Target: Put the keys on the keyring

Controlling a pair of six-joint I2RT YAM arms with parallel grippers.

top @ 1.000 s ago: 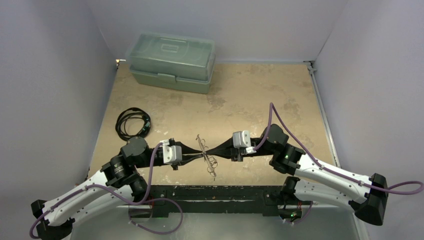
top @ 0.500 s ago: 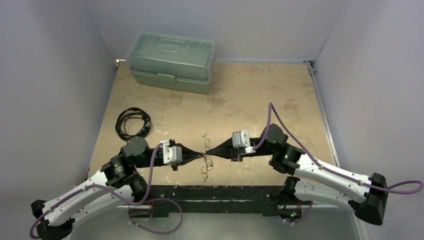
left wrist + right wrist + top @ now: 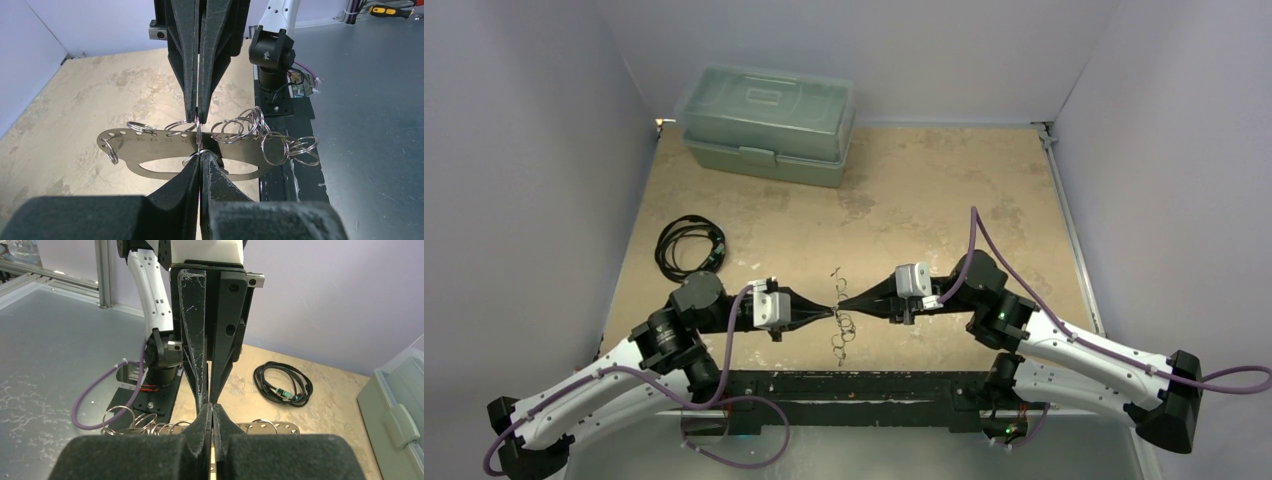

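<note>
The keyring [image 3: 150, 150] is a flat silvery oval plate with a row of numbered holes and several small metal rings [image 3: 240, 127] hanging on it. Both grippers hold it above the table near the front edge [image 3: 841, 322]. My left gripper [image 3: 200, 155] is shut on it from the left side, pinching a small ring at the plate's inner edge. My right gripper [image 3: 196, 116] faces it tip to tip and is shut on a ring at the plate's far edge. In the right wrist view my right gripper [image 3: 212, 407] covers the plate's middle [image 3: 285, 428]. No keys show.
A grey-green lidded plastic box [image 3: 769, 122] stands at the back left of the table. A black coiled cable [image 3: 689, 245] lies at the left, also in the right wrist view [image 3: 283, 382]. The arm bases and a black mounting bar [image 3: 864, 385] run along the front edge.
The keyring has swung from a slanted line to a more upright shape between the tips. The right arm has shifted slightly right and towards the front; both grippers stay shut.
</note>
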